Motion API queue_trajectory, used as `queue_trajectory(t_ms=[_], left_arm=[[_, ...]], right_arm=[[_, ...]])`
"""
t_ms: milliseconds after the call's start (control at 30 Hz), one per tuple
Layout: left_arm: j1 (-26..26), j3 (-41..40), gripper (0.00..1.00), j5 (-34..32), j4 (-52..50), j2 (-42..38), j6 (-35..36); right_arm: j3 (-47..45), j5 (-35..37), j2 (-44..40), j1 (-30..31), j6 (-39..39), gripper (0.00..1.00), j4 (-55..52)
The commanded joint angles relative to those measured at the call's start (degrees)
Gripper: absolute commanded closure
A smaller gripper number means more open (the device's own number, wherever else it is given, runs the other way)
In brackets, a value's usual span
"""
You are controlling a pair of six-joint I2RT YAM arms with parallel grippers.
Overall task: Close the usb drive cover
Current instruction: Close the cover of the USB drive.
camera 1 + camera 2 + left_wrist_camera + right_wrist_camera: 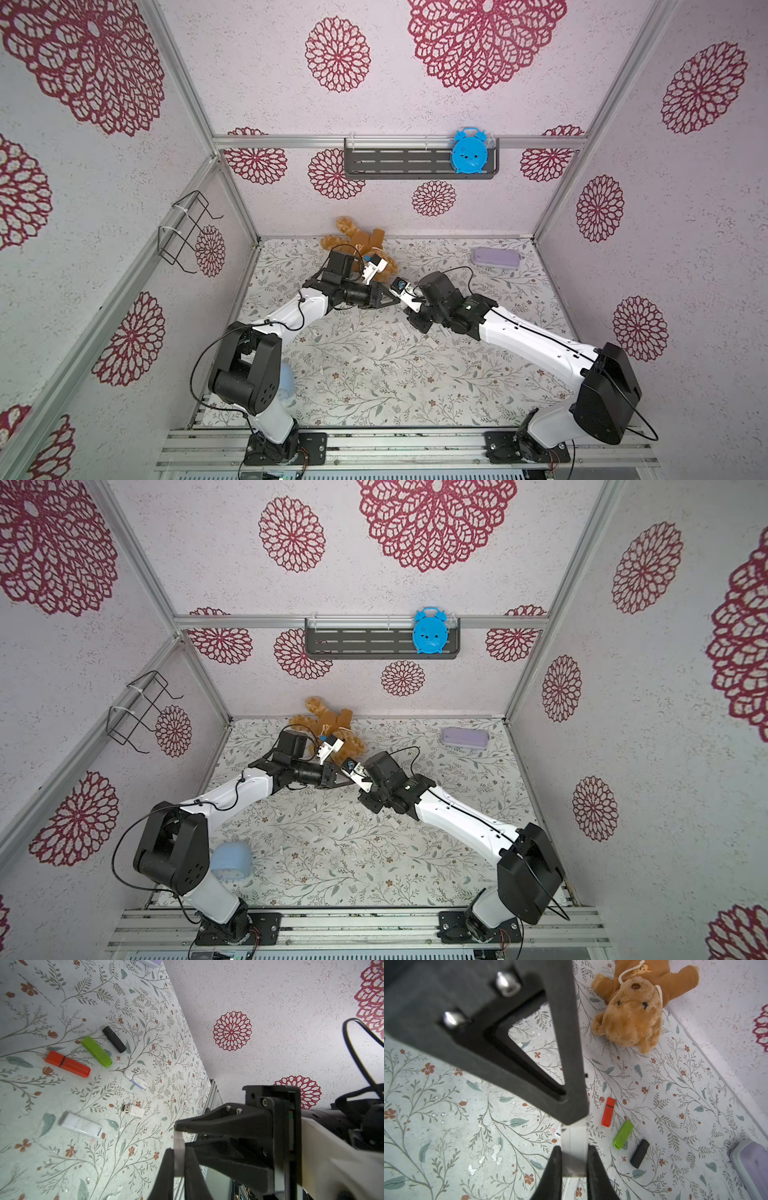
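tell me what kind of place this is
Probably a robot test booth: wallpapered panels in an aluminium frame, two arms bolted to a rail, a teddy and clock as props.

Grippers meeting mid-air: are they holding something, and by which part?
Yes, a white usb drive, held between them: the right gripper pinches one end, the left gripper the opposite end.

Floral tabletop. On it: teddy bear, lilac case, pale blue container; in a loose cluster, orange drive, green drive, black drive, capped white drive, white-lilac drive, uncapped white drive.
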Motion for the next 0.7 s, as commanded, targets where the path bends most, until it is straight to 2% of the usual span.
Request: queue_trajectory(t_ms=[0, 100, 200, 300, 433, 533, 667], left_arm=[[-4.77, -0.47, 0.91, 5.01, -8.55, 2.07, 2.98], [-5.1, 0.7, 0.92, 6.02, -11.6, 2.57, 5.52], [-5.46, 1.0, 0.92, 7.37, -11.32, 2.58, 5.81], [-5.51, 1.1, 0.92, 6.58, -9.71, 2.69, 4.44], [-5.67, -0.56, 0.92, 6.24, -3.01, 2.66, -0.71], [-6.04, -0.34, 0.92, 6.11, -3.54, 3.17, -0.44], [-6.17, 0.94, 0.92, 5.61, -9.91, 3.88, 4.21]], right_arm=[[4.27, -0.48, -2.31, 2.44, -5.67, 0.88, 23.79], [5.59, -3.05, -1.8, 1.13, -8.1, 0.89, 19.62], [6.59, -7.73, -1.22, -0.62, -6.63, 0.89, 17.98], [5.9, -8.19, -1.64, -0.78, -1.14, 0.89, 21.81], [5.86, -10.89, -1.78, -0.2, 5.21, 0.89, 26.41], [6.88, -11.87, -1.34, 1.41, 2.27, 0.88, 25.24], [6.88, -6.4, -1.33, 2.13, -1.86, 0.89, 24.65]])
